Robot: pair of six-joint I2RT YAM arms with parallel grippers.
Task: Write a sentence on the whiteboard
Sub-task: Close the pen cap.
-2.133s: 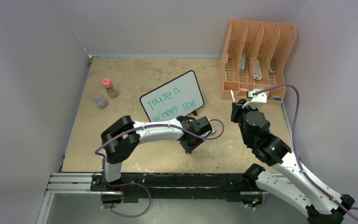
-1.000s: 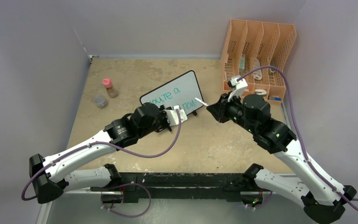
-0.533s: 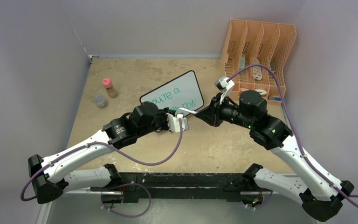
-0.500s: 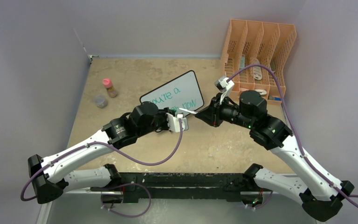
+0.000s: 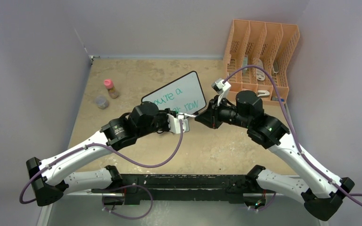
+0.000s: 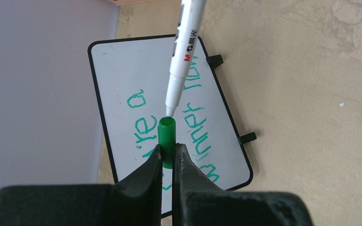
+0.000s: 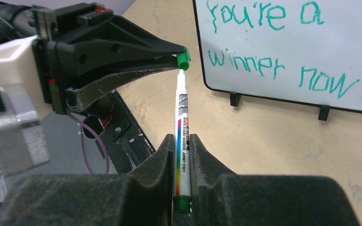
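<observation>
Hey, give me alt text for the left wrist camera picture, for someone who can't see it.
The left gripper pinches a green cap, and a white marker slants in from the top edge, its tip at the cap's open end. Behind them, a whiteboard with teal handwriting sits on a tan table.

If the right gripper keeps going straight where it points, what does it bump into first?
The right gripper's marker would meet the cap in the left gripper first; the tip looks about touching it.

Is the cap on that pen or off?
Off: the left claw pinches the green cap; the marker in the right claw only reaches its mouth.
</observation>
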